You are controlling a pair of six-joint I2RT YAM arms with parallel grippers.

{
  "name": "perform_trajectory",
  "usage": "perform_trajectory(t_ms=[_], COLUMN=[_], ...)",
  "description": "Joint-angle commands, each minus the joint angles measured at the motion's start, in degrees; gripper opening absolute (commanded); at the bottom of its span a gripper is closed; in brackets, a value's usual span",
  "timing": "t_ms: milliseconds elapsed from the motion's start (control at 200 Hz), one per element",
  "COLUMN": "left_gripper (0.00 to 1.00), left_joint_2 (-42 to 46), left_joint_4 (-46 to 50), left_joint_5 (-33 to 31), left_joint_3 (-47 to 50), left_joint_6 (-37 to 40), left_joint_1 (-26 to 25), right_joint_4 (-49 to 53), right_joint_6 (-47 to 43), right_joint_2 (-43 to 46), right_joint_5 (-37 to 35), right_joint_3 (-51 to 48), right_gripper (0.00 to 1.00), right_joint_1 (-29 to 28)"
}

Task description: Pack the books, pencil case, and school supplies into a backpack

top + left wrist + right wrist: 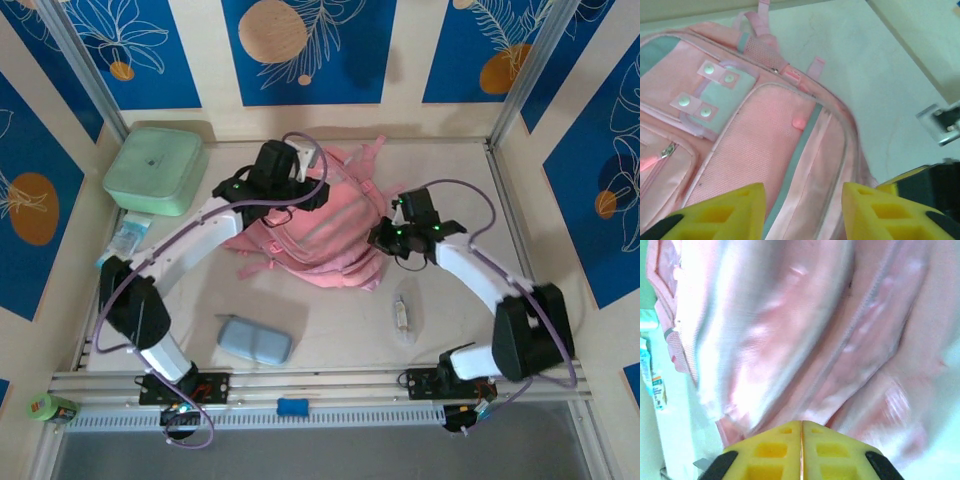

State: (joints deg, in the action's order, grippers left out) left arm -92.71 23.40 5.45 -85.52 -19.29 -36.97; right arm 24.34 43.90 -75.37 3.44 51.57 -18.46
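**Top view.** The left gripper (pixel 298 183) hangs over the upper left part of the backpack (pixel 330 245). How far its jaws stand apart cannot be read from this view. The right gripper (pixel 385 238) sits at the right edge of the backpack, and its jaws cannot be read here either. The backpack lies flat at mid-table, straps toward the far wall. The pencil case (pixel 254 340) lies on the table (pixel 340 330) in front of the backpack, near the left arm's base and well apart from both grippers. The wrapped stick (pixel 402 315) lies to the near right of the backpack, just beside the right arm. A mint box (pixel 155 170) stands at the far left, with pale blue packets (pixel 128 238) just in front of it.

**Left wrist view.** The left gripper (pixel 802 200) is partly open. Its yellow fingers (pixel 730 215) stand clearly apart with nothing clamped between them. Below the gap lies the front of the backpack (pixel 775 145), showing a grey stripe and a snap pocket (pixel 715 92).

**Right wrist view.** The right gripper (pixel 801 432) is closed, its yellow pads (pixel 770 450) meeting along a thin line. Whether any fabric is pinched there cannot be told. Shiny pink backpack (pixel 790 330) cloth lies directly ahead of the pads. The packets (pixel 652 375) show at the left edge.
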Motion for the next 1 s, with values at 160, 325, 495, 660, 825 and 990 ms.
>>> perform_trajectory(t_ms=[160,325,495,660,825,990], left_gripper=[0.55,0.55,0.56,0.56,0.55,0.47], left_joint_2=[17.8,20.1,14.2,7.8,1.3,-4.8], left_joint_4=[-7.5,-16.6,-23.8,-25.2,-30.4,-37.7], left_joint_5=[-1.9,0.3,2.9,-0.3,0.4,2.5], left_joint_3=[24.0,38.7,42.1,42.1,41.2,40.2], left_joint_6=[-17.0,-28.0,-31.9,-38.0,-42.6,-45.1], left_joint_1=[5.1,13.2,17.6,17.7,17.7,17.6], right_joint_4=[16.6,11.2,4.1,1.0,-0.4,-2.5], right_joint_6=[-3.6,-2.4,1.3,3.1,3.7,4.4], right_joint_2=[10.0,5.2,0.3,-2.0,-4.3,-6.4], right_joint_5=[-1.9,-0.7,-0.1,-0.7,0.0,0.6], right_joint_3=[-0.1,-0.2,-1.1,-1.8,-1.1,-1.6], right_gripper=[0.18,0.21,0.24,0.25,0.25,0.26], right_joint_1=[-2.7,-12.8,-18.4,-19.2,-19.3,-18.3])
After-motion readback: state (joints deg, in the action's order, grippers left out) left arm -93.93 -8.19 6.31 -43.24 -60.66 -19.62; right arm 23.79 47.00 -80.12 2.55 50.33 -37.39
